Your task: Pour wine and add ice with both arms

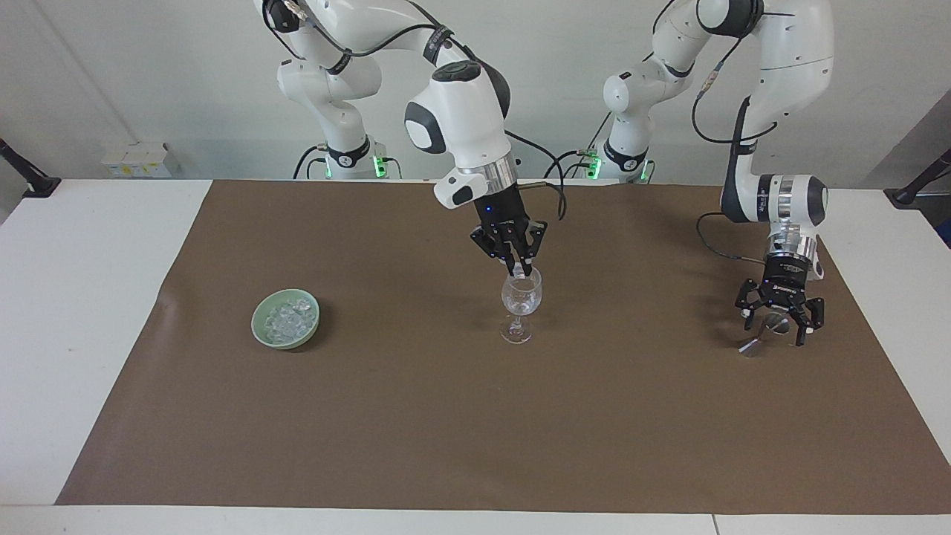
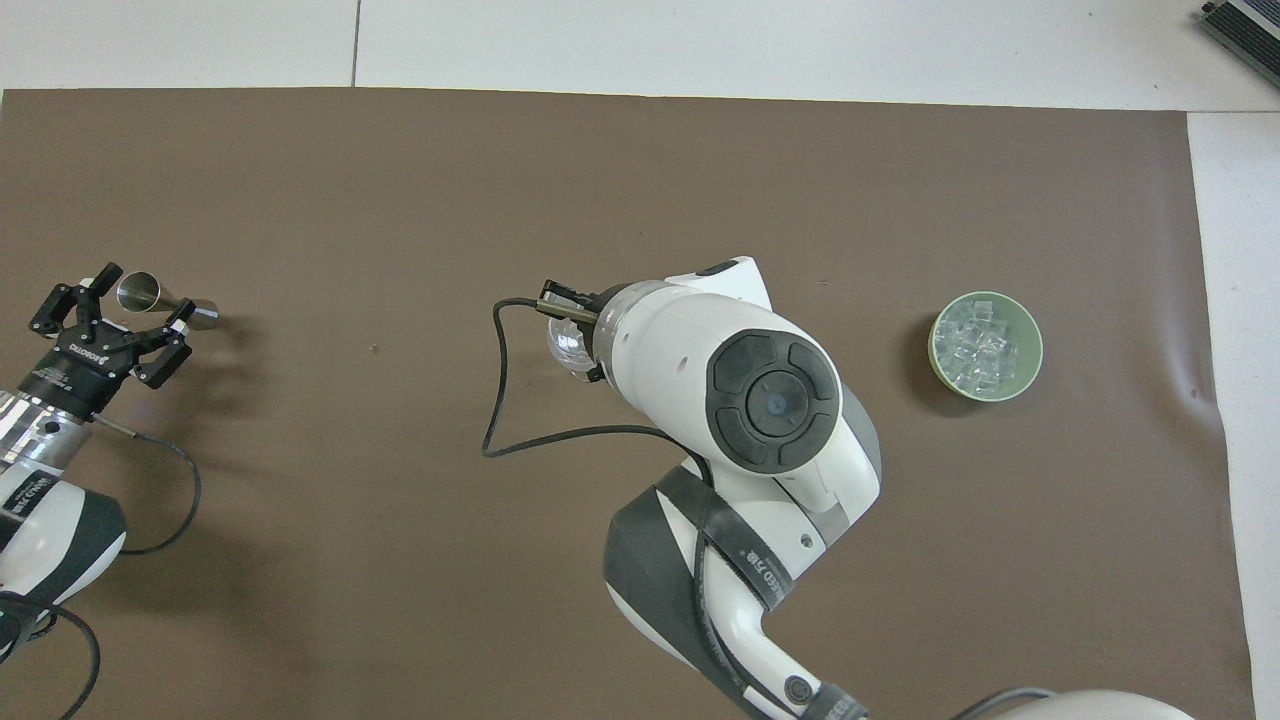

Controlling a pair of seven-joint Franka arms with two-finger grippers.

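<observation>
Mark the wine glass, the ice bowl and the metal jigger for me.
wine glass (image 1: 521,297): facing view, on its clear bowl.
ice bowl (image 2: 1032,362): overhead view, on its pale green rim.
metal jigger (image 2: 138,291): overhead view, on its open cup.

Clear glass goblet (image 1: 521,297); shiny metal jigger (image 2: 160,297); glossy green bowl (image 1: 261,327); matt brown mat (image 1: 446,431)

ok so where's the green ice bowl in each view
Facing view: the green bowl sits on the brown mat toward the right arm's end of the table, level with the wine glass.
Overhead view: the bowl lies beside the right arm's big white wrist, nothing covering it.
Shared landmark: the wine glass at mid-mat, under the right gripper.
</observation>
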